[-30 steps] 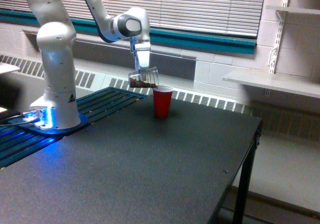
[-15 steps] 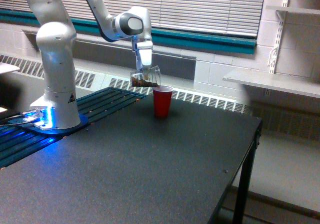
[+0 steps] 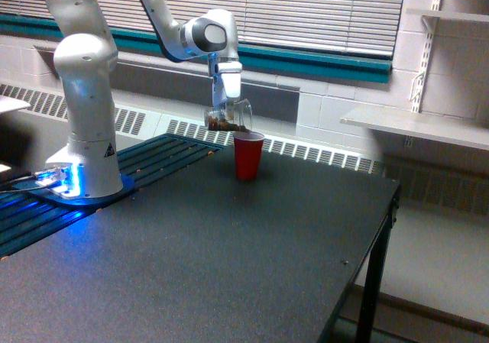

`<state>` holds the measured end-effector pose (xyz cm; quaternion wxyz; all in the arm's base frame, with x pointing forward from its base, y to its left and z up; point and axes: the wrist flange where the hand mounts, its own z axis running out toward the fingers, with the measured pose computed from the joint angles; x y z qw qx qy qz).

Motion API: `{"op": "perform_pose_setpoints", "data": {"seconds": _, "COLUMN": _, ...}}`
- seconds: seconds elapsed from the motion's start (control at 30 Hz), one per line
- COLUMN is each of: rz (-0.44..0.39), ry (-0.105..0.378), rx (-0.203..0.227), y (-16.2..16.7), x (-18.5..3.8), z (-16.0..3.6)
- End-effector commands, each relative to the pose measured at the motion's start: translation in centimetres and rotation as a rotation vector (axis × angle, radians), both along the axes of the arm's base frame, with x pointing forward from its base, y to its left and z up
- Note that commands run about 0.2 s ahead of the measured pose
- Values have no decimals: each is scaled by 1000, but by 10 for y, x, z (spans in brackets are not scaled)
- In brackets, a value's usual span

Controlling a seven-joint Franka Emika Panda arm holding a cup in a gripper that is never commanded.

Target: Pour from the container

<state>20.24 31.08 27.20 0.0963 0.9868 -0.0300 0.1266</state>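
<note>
Since a second ago your arm (image 3: 84, 91) has carried the cup toward the exterior view's right, so the cup now hangs closer to the red cup than it did, and it sits a little higher too.

You have a dark tabletop (image 3: 229, 266) filling most of the view, with the arm's white base standing on a slatted surface beside it at the exterior view's left, blue light glowing at its foot. Behind runs a wall with window blinds (image 3: 306, 7) and a teal strip below them; a shelf (image 3: 412, 125) juts out at the exterior view's right.

Your pincer (image 3: 226, 108) points sideways and is clamped on the cup (image 3: 228, 118), a clear one with brown bits lying along its lower side. Its long axis is close to level, tipped over on its side, with the mouth facing the exterior view's right, toward the red cup (image 3: 247, 155).

That one stands upright on the tabletop, just below and to the exterior view's right of the clear cup's mouth. You cannot tell whether the two rims touch.
</note>
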Motion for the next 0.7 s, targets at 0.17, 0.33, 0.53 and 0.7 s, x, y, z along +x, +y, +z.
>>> {"op": "perform_pose_setpoints", "data": {"seconds": 0.17, "rz": 61, "ry": 26, "rx": -41, "y": 10, "x": 7, "z": -1}}
{"op": "perform_pose_setpoints", "data": {"seconds": 0.33, "rz": 66, "ry": 31, "rx": -56, "y": 13, "x": 11, "z": -1}}
{"op": "perform_pose_setpoints", "data": {"seconds": 0.53, "rz": 66, "ry": 25, "rx": -74, "y": 16, "x": 16, "z": 0}}
{"op": "perform_pose_setpoints", "data": {"seconds": 0.7, "rz": 60, "ry": 24, "rx": -75, "y": 15, "x": 21, "z": 2}}
